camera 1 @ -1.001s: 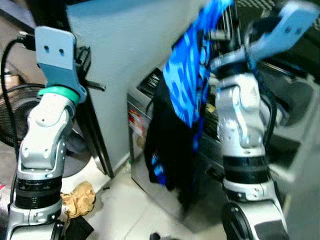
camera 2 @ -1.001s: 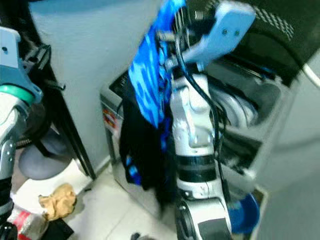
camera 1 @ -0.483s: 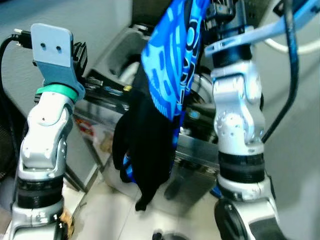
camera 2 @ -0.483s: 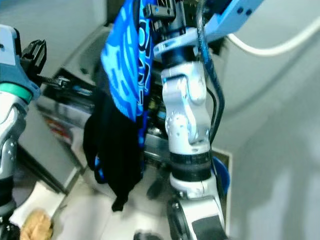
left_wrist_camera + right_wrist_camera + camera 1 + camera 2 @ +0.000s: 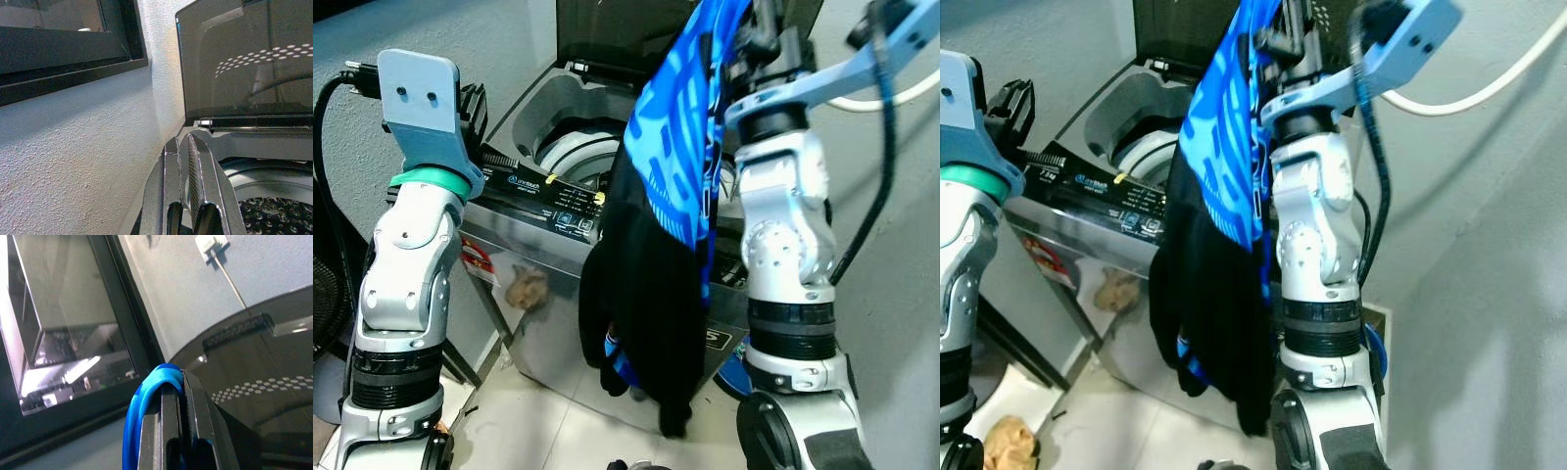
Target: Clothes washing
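A blue patterned and black garment (image 5: 671, 196) hangs from my raised right gripper (image 5: 182, 382), which is shut on its top fold (image 5: 142, 406). The cloth drapes down in front of a grey top-loading washing machine (image 5: 543, 313). The machine's dark lid (image 5: 607, 29) stands open and the drum (image 5: 579, 155) shows below it. My left gripper (image 5: 183, 142) is shut with nothing in it, held up near the machine's left front corner, beside the control panel.
A white hose (image 5: 1489, 88) runs along the grey wall to the right. A blue basin (image 5: 1376, 352) sits on the floor behind my right arm. A tan rag (image 5: 1009, 436) lies on the tiles at lower left. A dark window frame (image 5: 73, 58) is beside the machine.
The camera has swung, so the washing machine now stands squarely in front with its open drum in sight. The garment still hangs from the right gripper; both arms hold their poses.
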### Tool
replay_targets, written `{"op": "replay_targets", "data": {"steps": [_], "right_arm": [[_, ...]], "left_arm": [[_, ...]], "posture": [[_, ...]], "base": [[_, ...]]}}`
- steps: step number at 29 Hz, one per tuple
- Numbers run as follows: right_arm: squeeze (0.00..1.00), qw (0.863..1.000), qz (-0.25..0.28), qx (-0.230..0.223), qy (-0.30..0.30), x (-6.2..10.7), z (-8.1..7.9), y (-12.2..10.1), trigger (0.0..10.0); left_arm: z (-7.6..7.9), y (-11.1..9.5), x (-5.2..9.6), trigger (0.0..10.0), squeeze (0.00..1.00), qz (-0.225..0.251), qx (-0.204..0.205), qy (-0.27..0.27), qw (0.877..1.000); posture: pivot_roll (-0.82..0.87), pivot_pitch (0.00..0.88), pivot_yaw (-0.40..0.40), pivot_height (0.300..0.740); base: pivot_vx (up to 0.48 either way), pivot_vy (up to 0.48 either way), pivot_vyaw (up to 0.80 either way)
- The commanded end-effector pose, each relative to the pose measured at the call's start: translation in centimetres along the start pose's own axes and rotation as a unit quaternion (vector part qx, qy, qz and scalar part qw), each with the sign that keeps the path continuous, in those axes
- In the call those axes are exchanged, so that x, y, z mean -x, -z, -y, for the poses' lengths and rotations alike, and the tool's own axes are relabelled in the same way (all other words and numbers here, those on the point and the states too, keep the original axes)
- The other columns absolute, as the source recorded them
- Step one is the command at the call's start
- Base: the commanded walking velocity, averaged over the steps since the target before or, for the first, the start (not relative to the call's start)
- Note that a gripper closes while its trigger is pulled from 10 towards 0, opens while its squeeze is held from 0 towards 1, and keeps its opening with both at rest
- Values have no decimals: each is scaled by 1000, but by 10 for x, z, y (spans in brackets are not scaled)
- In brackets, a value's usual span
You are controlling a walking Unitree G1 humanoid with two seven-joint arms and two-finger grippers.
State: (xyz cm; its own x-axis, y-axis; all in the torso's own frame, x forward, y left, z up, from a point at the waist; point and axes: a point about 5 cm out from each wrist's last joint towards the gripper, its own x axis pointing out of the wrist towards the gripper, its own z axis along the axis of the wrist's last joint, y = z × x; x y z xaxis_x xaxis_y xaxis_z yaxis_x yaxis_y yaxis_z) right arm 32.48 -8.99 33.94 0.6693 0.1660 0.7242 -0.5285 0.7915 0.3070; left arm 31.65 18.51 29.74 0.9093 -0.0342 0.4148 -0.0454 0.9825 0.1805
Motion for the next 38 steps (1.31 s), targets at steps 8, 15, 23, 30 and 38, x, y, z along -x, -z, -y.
{"op": "replay_targets", "data": {"steps": [8, 15, 23, 30, 38], "right_arm": [[0, 1000, -9, 19, -5, 2, -1, 3, 10000], [0, 999, -12, 34, -6, 3, -1, 5, 10000], [0, 999, -15, 42, -7, 4, -1, 7, 10000], [0, 996, -19, 87, -29, 4, -3, 9, 10000], [0, 984, 14, 147, -101, -28, -19, -1, 10000]], "left_arm": [[-2, -1, 1, 10000, 0, 3, -4, -6, 1000], [-2, 0, 2, 10000, 0, 0, -4, -4, 1000], [-2, 3, 2, 10000, 0, -6, -7, -4, 1000], [0, -3, 1, 10000, 0, 15, -3, 4, 1000], [25, -3, 9, 10000, 0, 17, 29, 108, 994]], "posture": [[122, 36, 8, 740], [120, 39, 7, 740], [119, 39, 8, 740], [118, 39, 9, 740], [108, 36, 10, 740]], "base": [[0, 480, 0], [0, 472, 0], [0, 84, 0], [0, 0, 0], [0, 0, 0]]}}
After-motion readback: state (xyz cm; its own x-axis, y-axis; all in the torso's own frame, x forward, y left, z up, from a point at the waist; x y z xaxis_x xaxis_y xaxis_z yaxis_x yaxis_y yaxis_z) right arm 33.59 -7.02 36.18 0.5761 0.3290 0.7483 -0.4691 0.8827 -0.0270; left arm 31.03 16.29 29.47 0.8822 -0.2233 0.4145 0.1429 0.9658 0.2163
